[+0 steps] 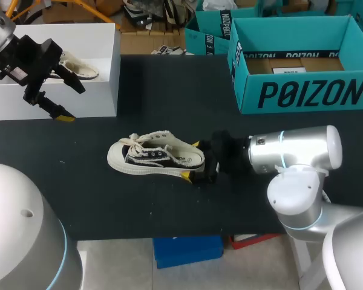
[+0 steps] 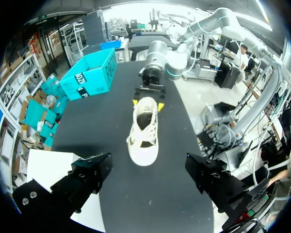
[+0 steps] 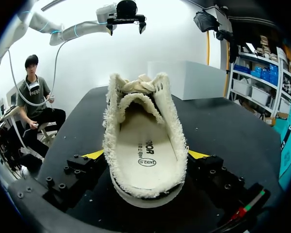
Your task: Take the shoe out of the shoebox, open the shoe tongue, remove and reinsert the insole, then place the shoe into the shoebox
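A: Where is the shoe [image 1: 156, 156]?
B: Out of the box. It stands on its sole near the middle of the table [image 1: 169, 90], a little toward the near edge, with the toe toward the left edge.
A: And the right gripper [image 1: 191, 160]?
B: It is clamped on the heel, one yellow tip against each side. The insole [image 3: 144, 145] lies flat inside the shoe, and the laces [image 3: 138, 86] are bunched over the front.
A: The left gripper [image 1: 72, 103]?
B: It hangs over the front wall of the white shoebox [image 1: 103, 72], fingers spread wide, holding nothing.
A: Where is that box?
B: At the far left corner. A second shoe [image 1: 81, 71] lies in it. A teal box [image 1: 302, 90] sits at the far right corner, well apart from the shoe.
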`<state>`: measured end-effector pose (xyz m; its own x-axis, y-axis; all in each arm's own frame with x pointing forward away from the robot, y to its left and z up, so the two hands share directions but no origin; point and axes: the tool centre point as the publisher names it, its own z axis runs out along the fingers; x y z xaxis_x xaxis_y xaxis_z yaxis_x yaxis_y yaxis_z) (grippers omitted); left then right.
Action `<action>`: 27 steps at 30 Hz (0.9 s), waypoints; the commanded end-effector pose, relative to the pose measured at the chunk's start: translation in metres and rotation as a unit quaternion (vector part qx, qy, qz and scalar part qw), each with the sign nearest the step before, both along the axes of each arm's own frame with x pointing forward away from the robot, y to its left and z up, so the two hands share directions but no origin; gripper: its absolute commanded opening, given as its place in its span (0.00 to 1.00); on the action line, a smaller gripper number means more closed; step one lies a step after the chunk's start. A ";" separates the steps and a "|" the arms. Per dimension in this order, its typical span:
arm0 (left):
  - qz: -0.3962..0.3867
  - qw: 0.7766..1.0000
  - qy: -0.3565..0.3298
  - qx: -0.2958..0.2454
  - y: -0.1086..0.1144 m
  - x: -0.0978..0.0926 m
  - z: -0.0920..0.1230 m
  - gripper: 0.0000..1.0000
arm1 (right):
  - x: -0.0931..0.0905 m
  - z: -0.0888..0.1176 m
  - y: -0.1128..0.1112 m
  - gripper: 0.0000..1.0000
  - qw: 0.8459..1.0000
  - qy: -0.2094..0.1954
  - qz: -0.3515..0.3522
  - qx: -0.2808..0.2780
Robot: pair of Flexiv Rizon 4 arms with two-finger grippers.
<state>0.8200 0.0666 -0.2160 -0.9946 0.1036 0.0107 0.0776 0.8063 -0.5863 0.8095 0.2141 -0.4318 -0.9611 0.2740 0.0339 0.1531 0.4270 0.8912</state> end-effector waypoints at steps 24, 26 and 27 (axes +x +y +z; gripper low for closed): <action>0.000 1.000 -0.002 0.000 0.000 -0.001 -0.001 1.00 | -0.004 -0.013 0.015 1.00 1.000 0.005 0.003 0.011; 0.000 1.000 -0.002 0.000 0.000 -0.001 -0.001 1.00 | -0.004 -0.014 0.015 1.00 1.000 0.006 0.003 0.011; 0.000 1.000 -0.002 0.000 0.000 -0.001 -0.001 1.00 | -0.004 -0.015 0.015 1.00 1.000 0.006 0.003 0.010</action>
<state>0.8200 0.0666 -0.2160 -0.9946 0.1036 0.0107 0.0777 0.8063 -0.5863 0.8048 0.2210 -0.4342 -0.9642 0.2597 0.0531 0.1614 0.4163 0.8948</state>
